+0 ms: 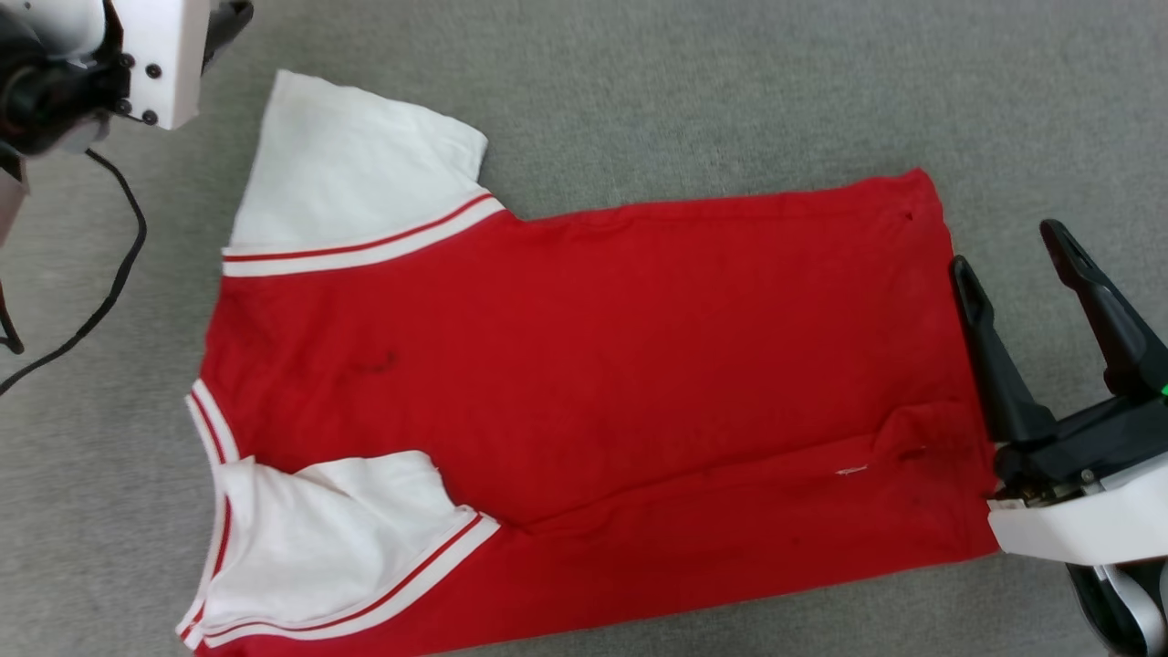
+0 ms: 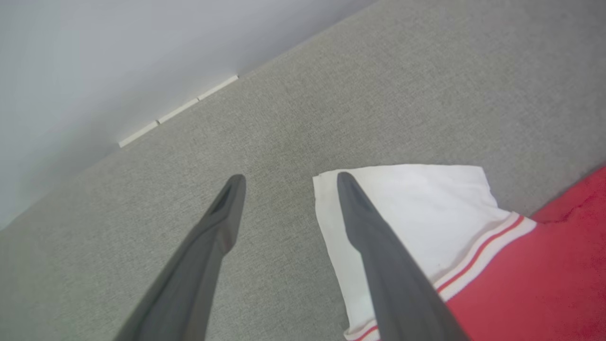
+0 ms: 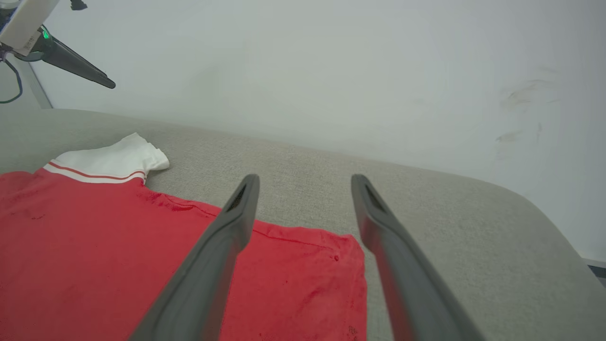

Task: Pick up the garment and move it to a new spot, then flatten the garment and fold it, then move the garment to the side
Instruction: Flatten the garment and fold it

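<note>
The garment (image 1: 584, 365) lies spread on the grey padded surface (image 1: 730, 91), collar to the left and hem to the right, a plain red face up. Its far white sleeve (image 1: 347, 173) lies flat; the near sleeve (image 1: 338, 538) is folded in over the body. My right gripper (image 1: 1008, 254) stands open just off the hem's right edge, empty. In the right wrist view its fingers (image 3: 305, 180) hover short of the hem corner (image 3: 331, 265). My left gripper (image 2: 289, 179) is open and empty, one finger (image 2: 378, 246) over the far sleeve's corner (image 2: 426, 203). Its wrist (image 1: 137, 55) shows at the upper left.
A black cable (image 1: 119, 265) hangs down the left side, off the garment. A pale wall (image 3: 331, 71) rises behind the surface. The surface's rounded edge (image 3: 544, 213) curves away beyond the hem. Bare grey fabric lies beyond the shirt and to its right.
</note>
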You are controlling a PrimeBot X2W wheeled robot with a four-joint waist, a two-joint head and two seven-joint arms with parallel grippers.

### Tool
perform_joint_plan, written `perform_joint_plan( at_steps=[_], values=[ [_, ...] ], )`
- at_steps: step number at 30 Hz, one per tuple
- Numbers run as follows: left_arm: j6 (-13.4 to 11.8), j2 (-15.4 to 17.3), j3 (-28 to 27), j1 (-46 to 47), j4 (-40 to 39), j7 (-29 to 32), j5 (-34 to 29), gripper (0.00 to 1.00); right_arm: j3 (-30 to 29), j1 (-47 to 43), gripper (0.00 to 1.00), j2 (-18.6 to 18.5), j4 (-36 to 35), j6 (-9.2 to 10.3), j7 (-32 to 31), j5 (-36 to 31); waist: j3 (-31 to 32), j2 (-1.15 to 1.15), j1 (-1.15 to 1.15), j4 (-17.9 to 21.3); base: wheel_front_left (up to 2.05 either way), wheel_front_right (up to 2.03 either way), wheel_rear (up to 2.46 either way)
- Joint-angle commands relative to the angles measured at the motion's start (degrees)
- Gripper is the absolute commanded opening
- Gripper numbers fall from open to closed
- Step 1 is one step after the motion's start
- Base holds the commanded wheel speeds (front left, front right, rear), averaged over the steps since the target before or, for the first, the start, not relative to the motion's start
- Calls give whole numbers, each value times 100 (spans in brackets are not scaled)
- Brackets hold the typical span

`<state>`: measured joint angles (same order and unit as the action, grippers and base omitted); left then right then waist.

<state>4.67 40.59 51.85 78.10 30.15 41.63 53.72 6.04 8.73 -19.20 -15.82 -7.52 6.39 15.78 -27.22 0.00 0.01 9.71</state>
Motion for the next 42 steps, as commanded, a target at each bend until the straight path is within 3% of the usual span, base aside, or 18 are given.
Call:
perform_joint_plan(
  at_steps=[1,9,13,19,20,21,26,31,36,42],
  values=[
    [37,-21,47,72,90,330,126,100,43,139,100,-27,-28,7,-26,0,-291,0,-1,174,0,0,0],
    [-60,-33,152,389,306,1448,376,100,261,459,100,-153,83,7,-135,46,-738,0,-1,371,0,0,0],
    [-116,-15,237,347,302,1754,427,100,329,591,100,-236,181,7,-134,107,-870,0,-1,407,0,0,0],
    [-7,14,442,105,179,1894,391,100,362,691,100,-291,304,7,-92,158,-917,0,-1,409,0,0,0],
    [4,22,457,80,150,1871,374,41,356,715,100,-293,332,7,-84,175,-907,0,-1,402,0,0,0],
    [24,34,475,69,125,1852,355,0,336,743,100,-300,359,7,-78,182,-886,0,-1,394,0,0,0],
    [75,60,446,174,38,1582,273,0,188,918,100,-404,418,7,-147,190,-643,0,-1,277,0,0,0],
    [165,-63,462,137,-60,1316,300,0,102,1255,100,-832,400,7,-665,232,-277,0,-1,88,0,0,0],
    [227,-139,577,24,-242,1087,319,0,243,1779,100,-1464,387,7,-1561,517,30,0,-1,-116,0,0,0],
    [262,-228,776,-81,-553,885,354,0,857,2529,100,-2285,778,7,-3403,1293,206,0,-1,-381,0,0,0]
  ],
)
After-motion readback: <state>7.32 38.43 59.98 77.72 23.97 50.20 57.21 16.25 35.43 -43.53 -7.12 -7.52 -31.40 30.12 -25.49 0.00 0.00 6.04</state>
